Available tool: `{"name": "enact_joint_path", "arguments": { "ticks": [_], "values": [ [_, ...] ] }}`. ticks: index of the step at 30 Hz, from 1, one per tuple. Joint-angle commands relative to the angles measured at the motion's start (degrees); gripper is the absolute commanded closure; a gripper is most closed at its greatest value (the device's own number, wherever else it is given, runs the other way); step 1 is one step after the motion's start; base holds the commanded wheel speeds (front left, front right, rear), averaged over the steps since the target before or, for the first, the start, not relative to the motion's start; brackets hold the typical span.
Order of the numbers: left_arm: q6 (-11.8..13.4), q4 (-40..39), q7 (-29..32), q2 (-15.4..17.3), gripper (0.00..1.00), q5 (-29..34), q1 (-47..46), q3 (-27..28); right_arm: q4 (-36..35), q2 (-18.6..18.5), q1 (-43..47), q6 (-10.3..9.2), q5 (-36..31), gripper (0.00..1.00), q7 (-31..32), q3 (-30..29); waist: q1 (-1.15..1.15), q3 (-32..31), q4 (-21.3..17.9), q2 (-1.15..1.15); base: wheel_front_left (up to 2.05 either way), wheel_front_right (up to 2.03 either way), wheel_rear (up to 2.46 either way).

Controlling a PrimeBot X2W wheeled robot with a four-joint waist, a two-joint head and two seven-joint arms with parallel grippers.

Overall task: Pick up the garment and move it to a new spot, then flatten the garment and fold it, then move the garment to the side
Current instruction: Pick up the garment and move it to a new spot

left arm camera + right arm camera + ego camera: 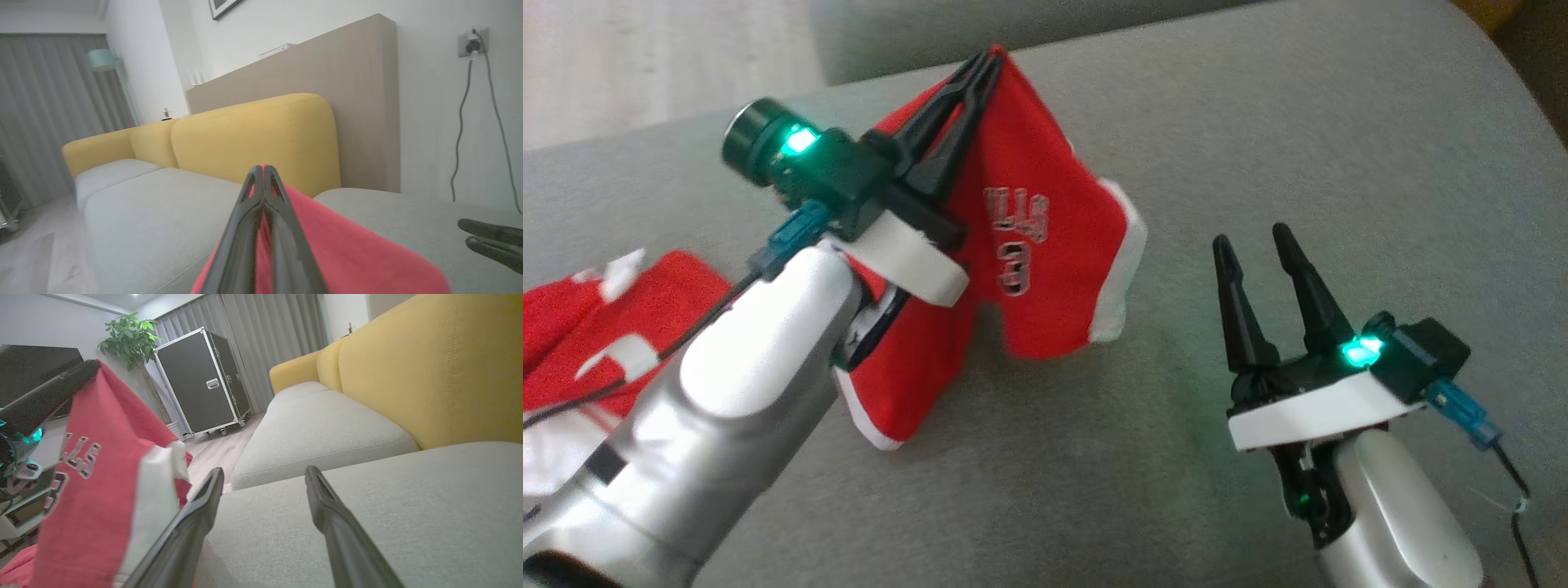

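Note:
The garment [1045, 245] is red with white trim and grey lettering. It hangs in a peak above the grey sofa seat [1258, 147], pinched at its top by my left gripper [992, 59], which is shut on the cloth. More of the red fabric trails to the lower left [621, 318]. In the left wrist view the shut fingers [263, 179] clamp red cloth [347, 253]. My right gripper [1251, 235] stands open to the garment's right, nothing between its fingers. Its wrist view shows the open gripper [265, 475] beside the hanging garment [102, 477].
The yellow sofa backrest [429, 367] runs along the far side of the grey cushions. A black wheeled flight case [202, 381] and a potted plant [126, 335] stand on the wooden floor beyond the seat edge. A cable [490, 122] hangs from a wall socket.

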Motion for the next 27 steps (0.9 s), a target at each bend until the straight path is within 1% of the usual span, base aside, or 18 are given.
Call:
{"name": "enact_joint_path", "arguments": {
  "ticks": [1,7,9,12,13,14,17,21,23,27],
  "values": [
    [-0.5,-0.7,0.3,0.4,1.00,0.9,-4.7,1.6,-2.4,0.0,-2.3,0.23,0.8,0.00,-0.6,1.0,0.00,2.9,-3.9,0.00,0.00,0.00,0.00],
    [-1.6,4.5,-1.2,-3.2,1.00,2.4,-9.2,0.1,-3.7,0.0,-3.5,0.23,2.3,0.00,-0.6,0.0,0.00,5.9,-9.4,0.00,0.00,0.00,0.00],
    [-1.6,6.9,-2.2,-4.7,1.00,2.8,-11.0,0.2,-4.2,0.0,-3.8,0.23,2.8,0.00,-0.6,-0.7,0.00,6.7,-10.5,0.00,0.00,0.00,0.00],
    [-1.4,10.8,-3.6,-7.1,1.00,3.4,-13.8,0.6,-4.8,0.0,-4.0,0.23,3.2,0.00,-0.6,-1.8,0.00,7.4,-11.1,0.00,0.00,0.00,0.00],
    [-1.4,12.3,-4.0,-7.9,0.57,3.3,-14.4,0.9,-4.9,0.0,-4.1,0.23,3.2,0.00,-0.6,-2.0,0.00,7.5,-11.1,0.00,0.00,0.00,0.00],
    [-1.4,13.9,-4.2,-8.6,0.00,3.3,-15.0,1.0,-4.9,0.0,-4.1,0.23,3.3,0.00,-0.6,-2.2,0.00,7.6,-11.0,0.00,0.00,0.00,0.00],
    [-1.7,18.1,-4.9,-9.8,0.00,3.6,-16.1,1.4,-5.0,0.0,-4.0,0.23,3.1,0.00,-0.6,-2.7,0.00,7.5,-10.3,0.00,0.00,0.00,0.00],
    [-1.4,20.6,-5.4,-9.6,0.00,4.2,-15.2,2.7,-5.2,0.0,-3.9,0.23,2.5,0.00,-0.6,-3.1,0.00,6.8,-8.0,0.00,0.00,0.00,0.00],
    [-1.3,20.1,-5.4,-9.3,0.00,4.4,-14.6,3.5,-5.2,0.0,-3.8,0.23,2.2,0.00,-0.6,-3.2,0.00,6.6,-7.2,0.00,0.00,0.00,0.00],
    [-0.7,16.3,-5.4,-7.2,0.00,5.0,-9.6,8.0,-4.9,0.0,-3.4,0.23,1.0,0.00,-0.6,-3.9,0.00,5.1,-3.7,0.00,0.00,0.00,0.00]
  ]
}}
